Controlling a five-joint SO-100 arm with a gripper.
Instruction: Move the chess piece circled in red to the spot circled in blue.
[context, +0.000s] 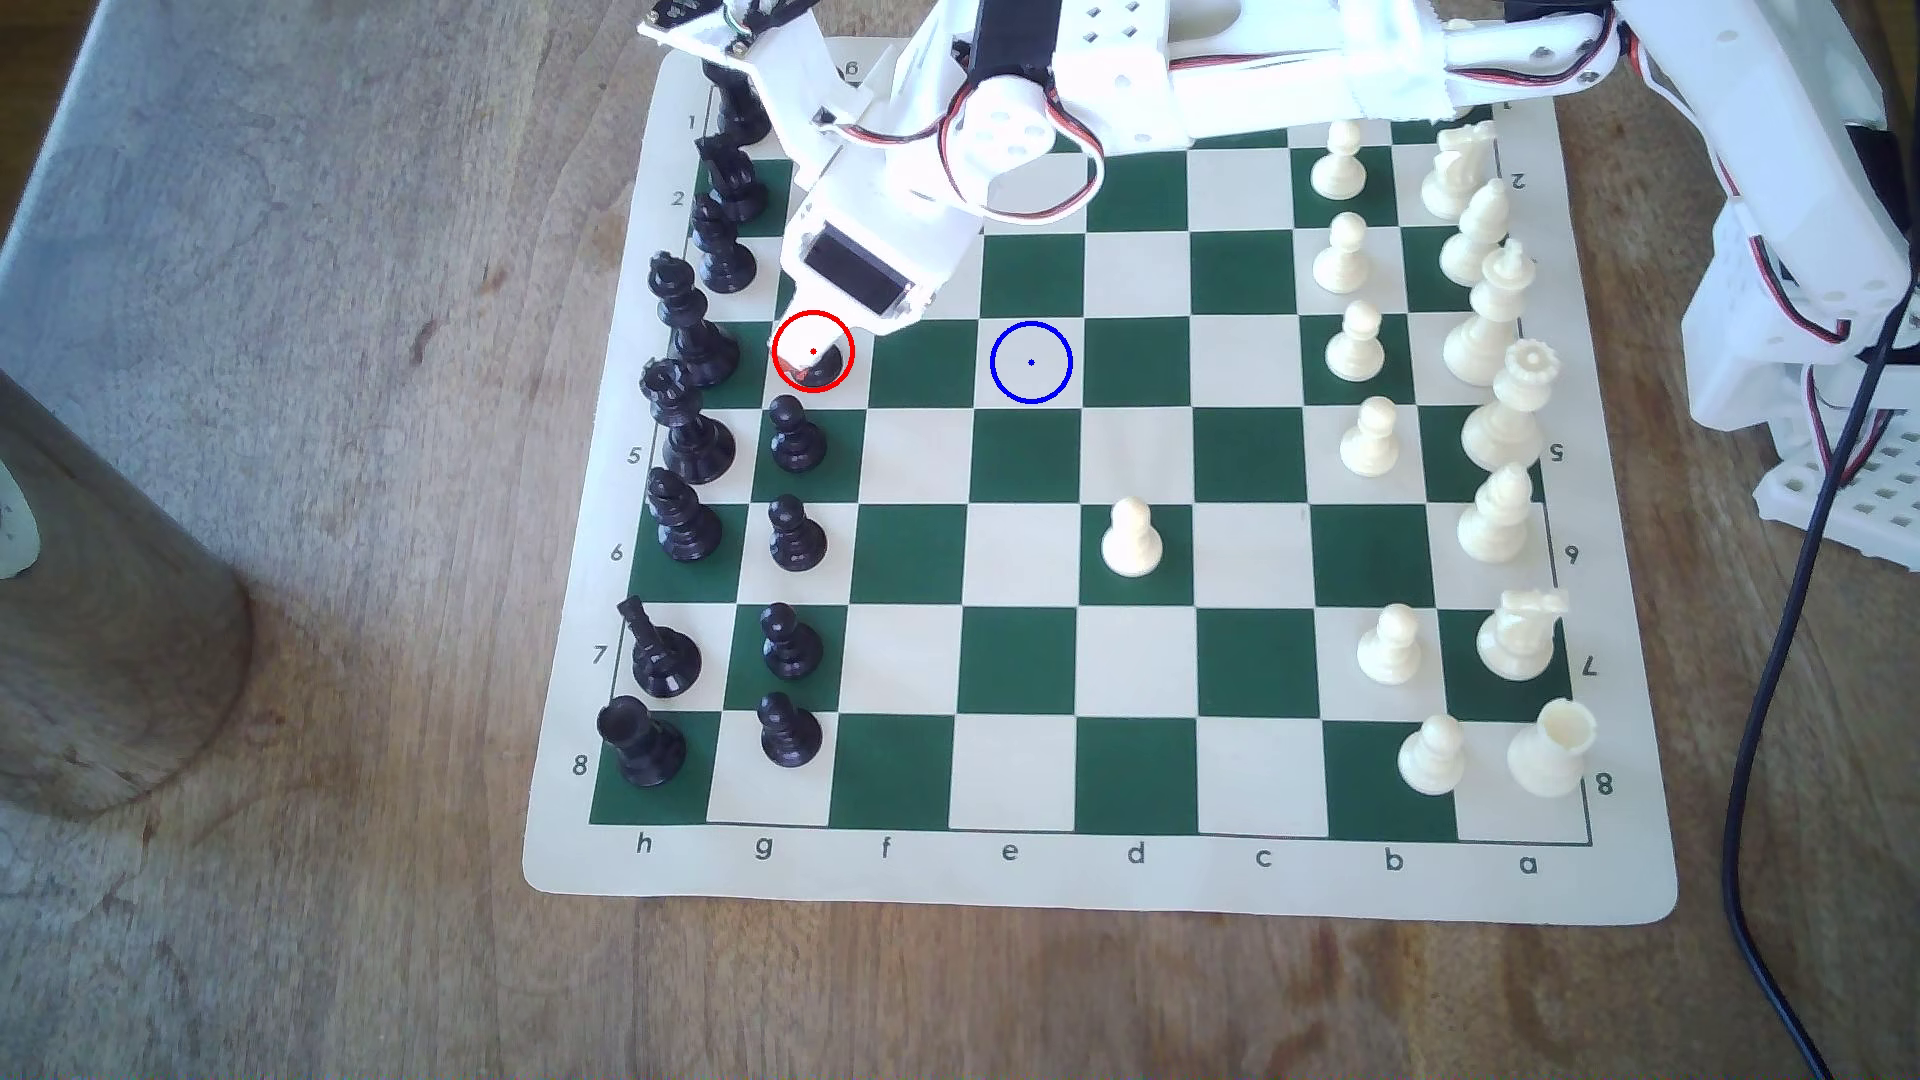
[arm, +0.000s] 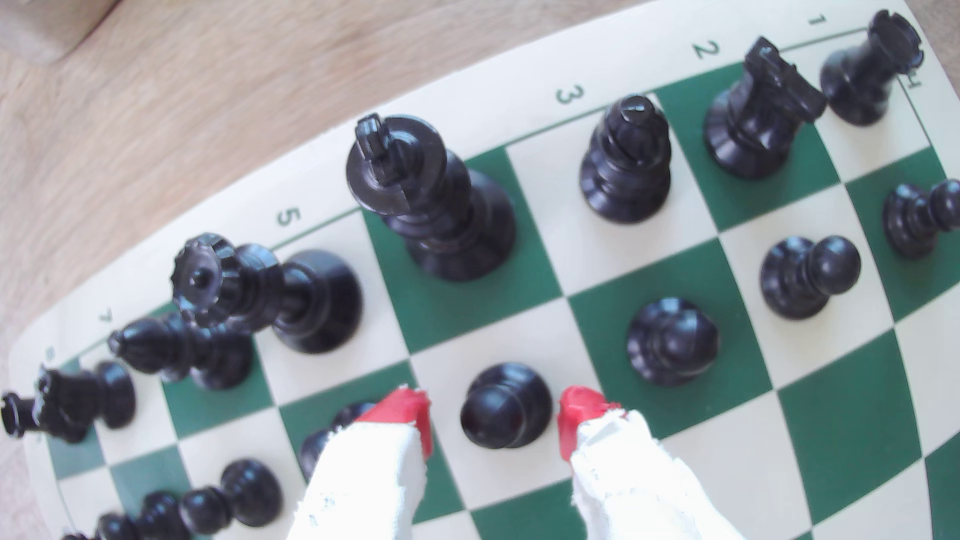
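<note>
Gripper (arm: 494, 421) stood open astride the black pawn (arm: 505, 406), pre-grasp; next: close, lift, carry to the blue-ringed square (context: 1031, 362).

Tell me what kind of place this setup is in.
Probably a home or hobby desk, not a factory: a worn wooden table, a roll-up chess mat set with pieces, and a small white plastic robot arm with loose wires.
</note>
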